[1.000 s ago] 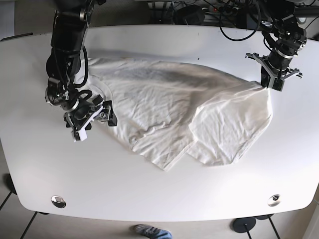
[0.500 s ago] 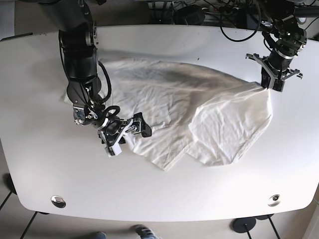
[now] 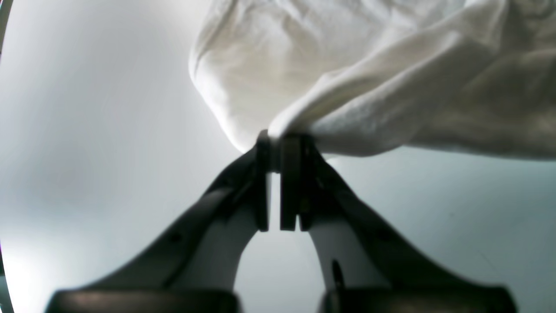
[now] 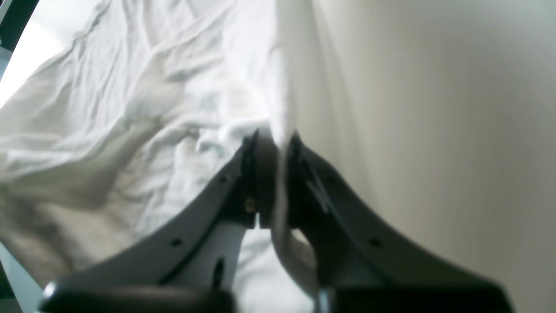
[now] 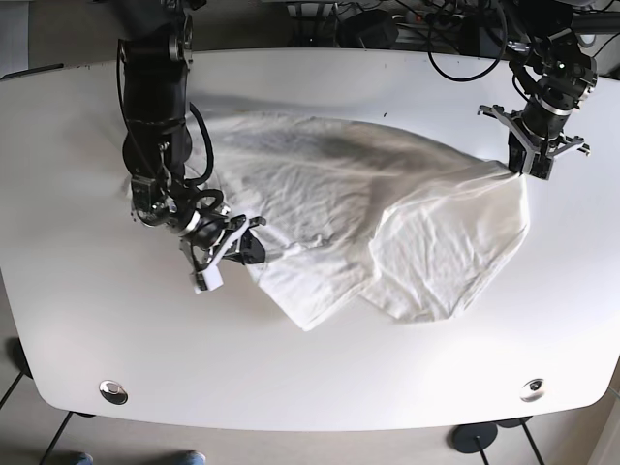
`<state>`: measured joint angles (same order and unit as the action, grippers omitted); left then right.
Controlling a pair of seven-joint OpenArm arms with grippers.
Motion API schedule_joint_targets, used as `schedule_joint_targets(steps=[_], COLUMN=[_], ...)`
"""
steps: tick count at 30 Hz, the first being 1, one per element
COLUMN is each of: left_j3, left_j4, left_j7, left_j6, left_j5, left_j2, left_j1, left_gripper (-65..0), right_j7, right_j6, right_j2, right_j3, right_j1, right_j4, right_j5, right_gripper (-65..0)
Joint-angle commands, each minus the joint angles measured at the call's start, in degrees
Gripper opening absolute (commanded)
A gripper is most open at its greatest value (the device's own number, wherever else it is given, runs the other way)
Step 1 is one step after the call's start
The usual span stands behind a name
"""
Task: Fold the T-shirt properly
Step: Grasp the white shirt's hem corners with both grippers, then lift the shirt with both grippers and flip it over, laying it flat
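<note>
The T-shirt (image 5: 368, 218) lay crumpled across the middle of the white table (image 5: 320, 378), spread toward the base view's right, w/ a doubled-over flap near the front edge. Not yet a tidy fold; looked like the early spreading/first-fold step, both arms holding fabric.

Left gripper (image 5: 531, 165), on the base view's right, sat at the shirt's far corner. Left wrist view: its jaws were nearly closed, thin gap only, w/ a bunched ridge of cloth pinched at the tips (image 3: 278, 143). Fabric rose off the table from that pinch, so prob. a real hold.

Right gripper (image 5: 228, 254), on the base view's left, was low at the shirt's near-left edge. Right wrist view: jaws close together w/ a thin fold of cloth running down between them (image 4: 273, 174), so it appeared clamped on the edge.

Next move, as I judge it: needs both holds kept, the cloth pulled taut btw. the two arms to flatten wrinkles, then laid over evenly. Risk: thin edge slipping from the right jaws.

Base view gave the whole layout & arm positions but hid the jaw contact; wrist views showed the pinches up close but blurry, w/ little of the shirt's overall shape.
</note>
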<state>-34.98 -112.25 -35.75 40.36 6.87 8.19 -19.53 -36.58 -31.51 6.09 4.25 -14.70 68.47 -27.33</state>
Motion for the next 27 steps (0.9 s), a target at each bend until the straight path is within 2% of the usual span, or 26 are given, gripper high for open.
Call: schedule_joint_targets(steps=[1,3,5,7,8,9,12,15,19,25,27], left_j3=[-0.14,0.3,1.53,3.91,6.1,8.04,13.22,17.0,22.28,25.18,25.18], left_j4=[-2.0,-2.08,-2.08,-1.82,-1.64,-1.29,2.14,7.85,17.52,31.41,35.02], left_j7=[1.42,1.42,1.42,1.24,-0.78,-3.59,-9.04,-11.68,-11.86,-11.77,-11.77], left_j6=[-0.36,-0.36,-0.36,-0.36,-0.36,-0.36,-0.36,-0.36,-0.36,-0.36,-0.36], left_j5=[0.91,0.91,0.47,0.38,0.38,0.38,0.29,-0.94,-5.34,-5.42,-5.42], left_j2=[0.83,1.09,1.53,3.46,4.43,4.69,4.96,4.87,4.52,4.78,4.78], left_j1=[0.23,3.05,6.83,10.78,14.03,18.25,28.72,38.21,50.69,71.0,78.39], left_gripper=[-65.0,-65.0,-65.0,-65.0,-65.0,-65.0,-65.0,-65.0,-65.0,-65.0,-65.0], right_j7=[-3.38,-7.77,-11.03,-12.7,-12.87,-12.96,-12.96,-12.96,-14.28,-15.33,-16.92], right_j6=[0.61,1.48,1.48,1.48,1.48,1.48,1.48,1.48,1.48,1.48,1.48], right_j2=[1.08,1.17,2.31,3.1,3.45,5.12,6.53,7.5,9.96,13.21,14.7], right_j3=[3.09,7.49,10.91,12.67,13.11,13.2,13.11,13.02,12.85,12.67,8.45], right_j1=[1.38,5.95,8.33,8.33,7.45,5.25,-0.03,-7.32,-19.28,-37.74,-44.6], right_j4=[10.35,22.39,31.62,34.61,35.67,35.58,32.76,26.61,18.52,9.03,7.09], right_j5=[-1.37,-1.46,-1.37,-1.37,-1.37,-1.37,-1.37,-1.37,-1.37,-1.37,-1.55], right_gripper=[-63.3,-63.3,-63.3,-63.3,-63.3,-63.3,-63.3,-63.3,-63.3,-63.3,-63.3])
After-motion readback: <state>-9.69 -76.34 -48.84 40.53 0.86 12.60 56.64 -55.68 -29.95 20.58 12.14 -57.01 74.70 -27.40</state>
